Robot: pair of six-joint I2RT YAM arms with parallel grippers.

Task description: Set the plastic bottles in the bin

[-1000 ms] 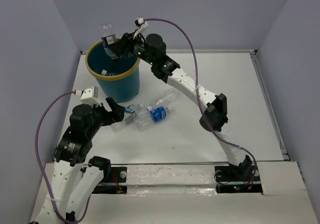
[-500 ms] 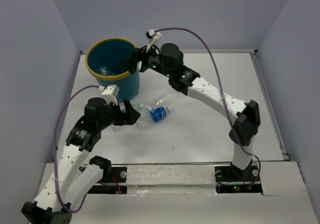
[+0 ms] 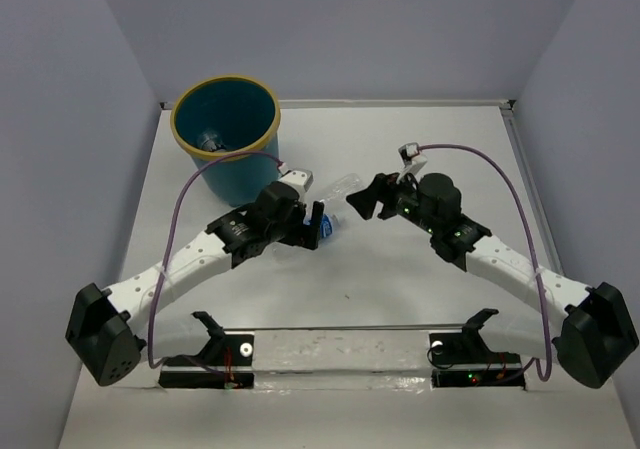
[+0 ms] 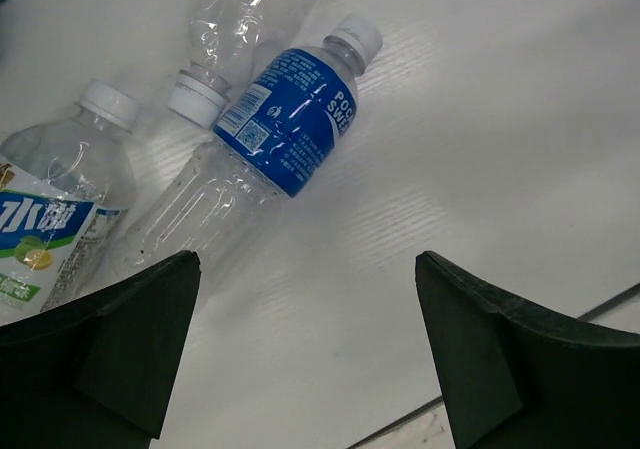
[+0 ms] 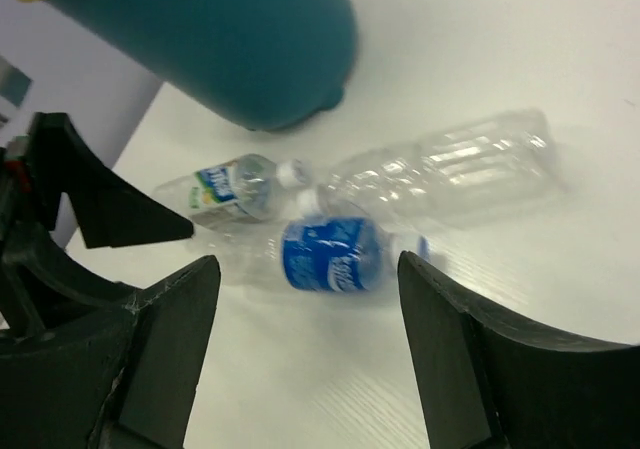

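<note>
Plastic bottles (image 3: 345, 184) lie on the bench (image 3: 420, 299) beside the teal bin (image 3: 238, 174) in the top view. Left wrist view: the left claw (image 4: 305, 269) is apart above the blue-label bottle (image 4: 290, 119). Right wrist view: the right claw (image 5: 305, 269) is apart also.

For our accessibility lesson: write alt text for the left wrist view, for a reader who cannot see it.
A blue-labelled bottle lies in the middle of a white table, with a crumpled clear bottle beside it and a white-labelled bottle at left. The left gripper hangs open over them.
</note>
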